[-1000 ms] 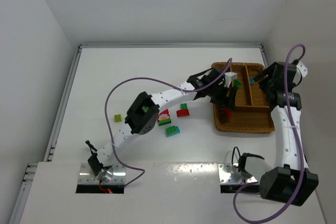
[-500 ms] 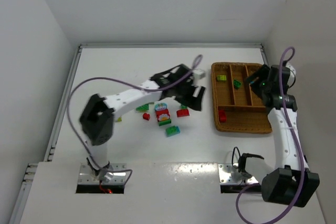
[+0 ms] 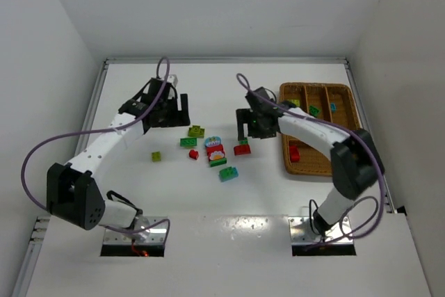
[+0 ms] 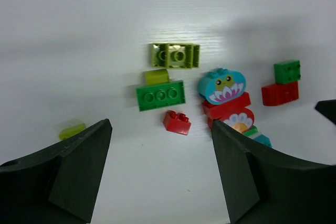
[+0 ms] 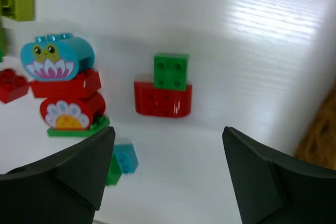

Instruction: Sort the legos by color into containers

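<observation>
Loose legos lie mid-table: a lime brick (image 3: 196, 131), a dark green brick (image 3: 188, 142), a small red brick (image 3: 194, 154), a red stack with printed blocks (image 3: 215, 151), a red brick topped with green (image 3: 242, 147), a teal and green piece (image 3: 228, 173) and a small lime brick (image 3: 157, 156). The wicker tray (image 3: 321, 165) holds lime, green, teal and red bricks. My left gripper (image 3: 179, 112) is open and empty, behind the lime brick (image 4: 176, 55). My right gripper (image 3: 243, 129) is open and empty above the red brick (image 5: 163, 99).
The tray's brown edge (image 5: 321, 140) shows at the right of the right wrist view. Raised table rims run along the back and the left side. White walls enclose the table on three sides. Purple cables loop off both arms.
The left arm has swung from over the tray to the back left of the brick cluster. The right arm has moved from over the tray leftward to above the bricks.
</observation>
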Motion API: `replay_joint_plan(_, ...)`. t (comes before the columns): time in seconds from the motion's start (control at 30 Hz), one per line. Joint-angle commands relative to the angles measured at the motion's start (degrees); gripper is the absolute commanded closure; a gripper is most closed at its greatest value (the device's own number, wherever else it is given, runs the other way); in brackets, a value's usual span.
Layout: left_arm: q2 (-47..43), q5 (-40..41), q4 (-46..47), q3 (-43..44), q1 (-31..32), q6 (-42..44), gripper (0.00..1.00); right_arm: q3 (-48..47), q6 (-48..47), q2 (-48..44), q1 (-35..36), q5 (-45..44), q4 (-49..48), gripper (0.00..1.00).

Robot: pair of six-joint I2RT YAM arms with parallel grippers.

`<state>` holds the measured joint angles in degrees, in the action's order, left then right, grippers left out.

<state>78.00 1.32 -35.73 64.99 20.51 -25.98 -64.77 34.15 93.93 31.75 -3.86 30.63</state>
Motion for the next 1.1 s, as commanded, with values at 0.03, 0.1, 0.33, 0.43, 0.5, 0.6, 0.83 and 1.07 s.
replay_joint_plan(0.03, -1.4, 0.0, -0.5, -0.5, -2.1, -1.4, 0.17, -6.7, -3.2, 8.5, 2.6, -4.1, 0.8, 0.16)
replay_joint_plan(0.1, -2.1, 0.0, -0.5, -1.1, -2.1, -1.4, 0.17, -7.8, -2.7, 10.5, 2.6, -3.6, -0.3, 0.16)
replay_joint_plan(0.33, -2.1, -0.6, -0.5, -2.1, -2.6, -0.8, 0.17, -10.2, -2.7, 18.1, 2.6, -3.6, -2.2, 0.31)
replay_joint_plan(0.43, -2.1, -0.6, -0.5, -2.1, -2.6, -0.8, 0.17, -10.2, -2.7, 19.4, 2.6, -3.6, -3.9, 0.43)
replay_joint_plan(0.5, -2.1, -0.6, -0.5, -2.1, -3.1, -0.2, 0.17, -10.7, -2.7, 20.2, 2.6, -3.6, -3.9, 0.46)
replay_joint_plan(0.6, -2.1, -0.6, -0.5, -1.5, -3.1, 0.3, 0.17, -11.8, -2.7, 20.7, 2.6, -4.1, -4.4, 0.59)
replay_joint_plan(0.83, -1.0, -1.2, -0.5, -0.5, -3.1, 0.3, 0.17, -12.9, -2.7, 16.5, -0.1, -9.1, -2.6, 0.75)
replay_joint_plan(1.07, -0.5, -2.3, -0.5, -0.5, -3.1, 0.8, 0.17, -2.2, -0.3, -1.6, -15.4, -13.3, -5.4, 0.75)
